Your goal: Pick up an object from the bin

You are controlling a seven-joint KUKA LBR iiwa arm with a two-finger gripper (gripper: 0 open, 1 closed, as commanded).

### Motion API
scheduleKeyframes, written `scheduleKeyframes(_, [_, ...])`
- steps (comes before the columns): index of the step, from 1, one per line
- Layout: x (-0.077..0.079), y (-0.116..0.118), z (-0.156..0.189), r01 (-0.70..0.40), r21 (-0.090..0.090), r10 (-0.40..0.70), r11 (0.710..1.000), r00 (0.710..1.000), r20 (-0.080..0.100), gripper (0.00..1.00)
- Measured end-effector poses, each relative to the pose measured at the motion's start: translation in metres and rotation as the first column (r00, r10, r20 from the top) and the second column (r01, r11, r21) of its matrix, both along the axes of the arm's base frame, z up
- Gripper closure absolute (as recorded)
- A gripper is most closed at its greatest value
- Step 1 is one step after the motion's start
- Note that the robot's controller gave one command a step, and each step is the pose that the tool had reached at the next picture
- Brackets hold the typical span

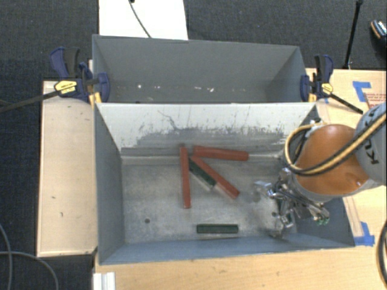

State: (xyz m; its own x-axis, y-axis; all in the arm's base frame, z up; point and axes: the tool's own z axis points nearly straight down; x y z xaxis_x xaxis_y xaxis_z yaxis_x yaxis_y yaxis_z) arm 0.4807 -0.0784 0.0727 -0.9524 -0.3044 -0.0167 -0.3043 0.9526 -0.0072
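In bin point(109, 180) right front corner: jaws, state unreadable; 3 flat red sticks point(221, 154), slim dark bar point(217, 228) leftward.

Orange rounded wrist cover point(331, 162), black-and-yellow cable loop point(294, 142), silvery metal gripper point(280, 221)

A: What lies in the bin point(109, 180)?
B: Mid-floor, toward the back wall, four sticks fan out from one spot. The back stick point(221, 154) runs right and the left stick point(185, 180) runs forward. The slanted stick point(219, 183) lies between them, with the short stick point(201, 175) touching its side.
A: And nearer?
B: A lone stick point(217, 228) lies by the front wall, well apart. The gripper point(281, 220) is to its right, in the front right corner.
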Motion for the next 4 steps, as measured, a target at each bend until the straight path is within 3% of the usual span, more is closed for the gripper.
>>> scheduleKeyframes(1, [0.004,0.051,0.0,0.024,0.003,-0.024,1.0,1.0,-0.006,0.0])
scheduleKeyframes(2, [0.021,0.118,-0.002,0.013,0.006,-0.013,1.0,1.0,-0.013,0.0])
scheduleKeyframes(3, [0.008,0.184,-0.002,0.062,0.007,-0.062,0.998,0.998,-0.012,0.0])
scheduleKeyframes(4, [0.007,0.179,-0.003,0.065,0.003,-0.065,0.998,0.998,-0.016,1.0])
